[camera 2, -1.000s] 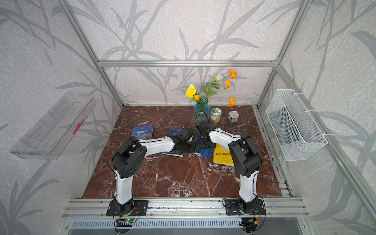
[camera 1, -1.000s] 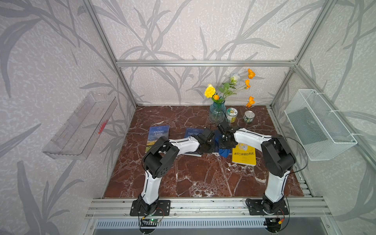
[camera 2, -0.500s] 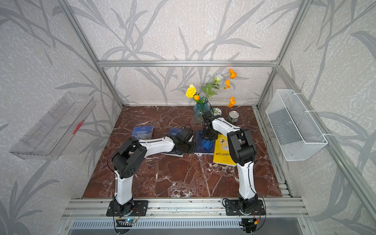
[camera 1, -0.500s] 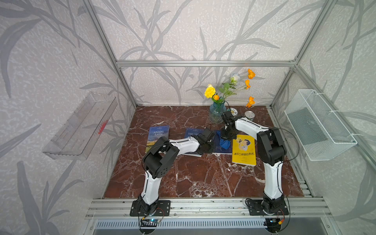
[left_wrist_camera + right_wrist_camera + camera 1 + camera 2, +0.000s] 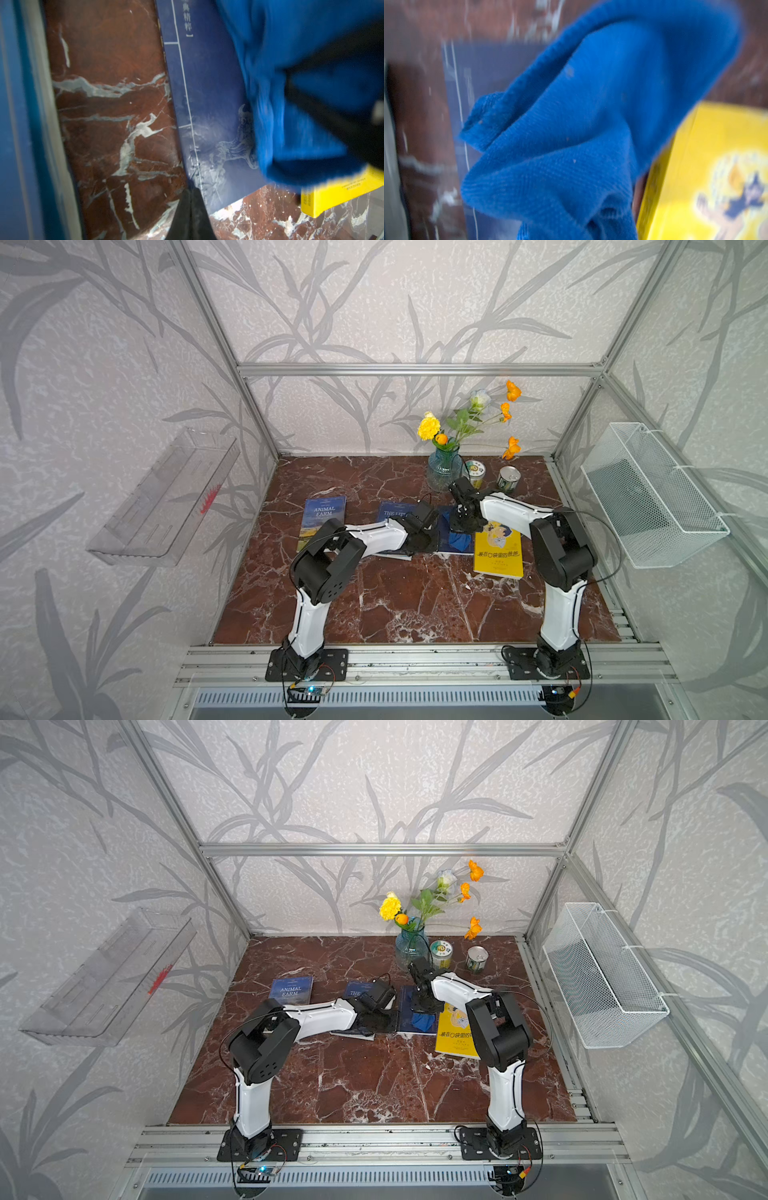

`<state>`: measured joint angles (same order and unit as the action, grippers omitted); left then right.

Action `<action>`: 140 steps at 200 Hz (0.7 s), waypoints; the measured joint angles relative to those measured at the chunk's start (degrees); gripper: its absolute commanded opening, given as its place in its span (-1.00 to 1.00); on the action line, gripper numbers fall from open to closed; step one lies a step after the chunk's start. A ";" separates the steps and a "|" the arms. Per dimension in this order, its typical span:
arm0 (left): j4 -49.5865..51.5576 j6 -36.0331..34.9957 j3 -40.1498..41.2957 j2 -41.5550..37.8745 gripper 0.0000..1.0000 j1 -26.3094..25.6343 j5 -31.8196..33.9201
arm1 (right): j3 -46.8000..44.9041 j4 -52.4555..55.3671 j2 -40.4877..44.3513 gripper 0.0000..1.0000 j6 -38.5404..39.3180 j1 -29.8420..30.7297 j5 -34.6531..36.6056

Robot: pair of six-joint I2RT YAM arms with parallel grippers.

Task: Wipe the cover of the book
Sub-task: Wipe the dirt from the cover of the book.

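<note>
- A red-brown marble table (image 5: pixel 395 605) stands inside a metal frame with leaf-patterned walls. A clear shelf (image 5: pixel 166 497) and a wire basket (image 5: pixel 652 497) hang on the side walls.
- The book (image 5: pixel 207 83) is dark blue with white line drawings. It lies flat mid-table, just beside a yellow book (image 5: pixel 498 556).
- The right gripper (image 5: pixel 463 526) is clamped on a blue cloth (image 5: pixel 591 124) bunched on the book's cover.
- The left gripper (image 5: pixel 191 199) has its jaws pressed together and empty, with the tips at the book's edge.

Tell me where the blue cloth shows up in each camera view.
Top view: blue cloth mid-table, left of the yellow book.
Top view: same spot.
Left wrist: large, over the dark blue book.
Right wrist: fills most of the frame.
Shared landmark: the yellow book, in all four.
</note>
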<state>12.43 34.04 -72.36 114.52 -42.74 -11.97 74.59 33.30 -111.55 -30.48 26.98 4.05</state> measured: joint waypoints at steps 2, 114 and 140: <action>0.00 0.00 0.00 0.00 -0.89 0.00 0.00 | -0.50 -0.31 0.31 -0.88 -0.11 0.09 0.00; 0.00 -0.02 -0.02 0.00 -0.95 0.00 0.07 | 20.17 11.67 -12.37 -0.88 1.46 -6.14 -4.57; 0.00 -0.02 -0.04 0.00 -0.95 0.00 0.04 | 24.37 12.85 -14.99 -0.88 1.77 -6.78 -3.87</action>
<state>12.43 34.02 -72.40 114.52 -42.74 -11.92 98.96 46.15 -126.54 -28.71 20.21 0.19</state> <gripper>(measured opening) 0.048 0.101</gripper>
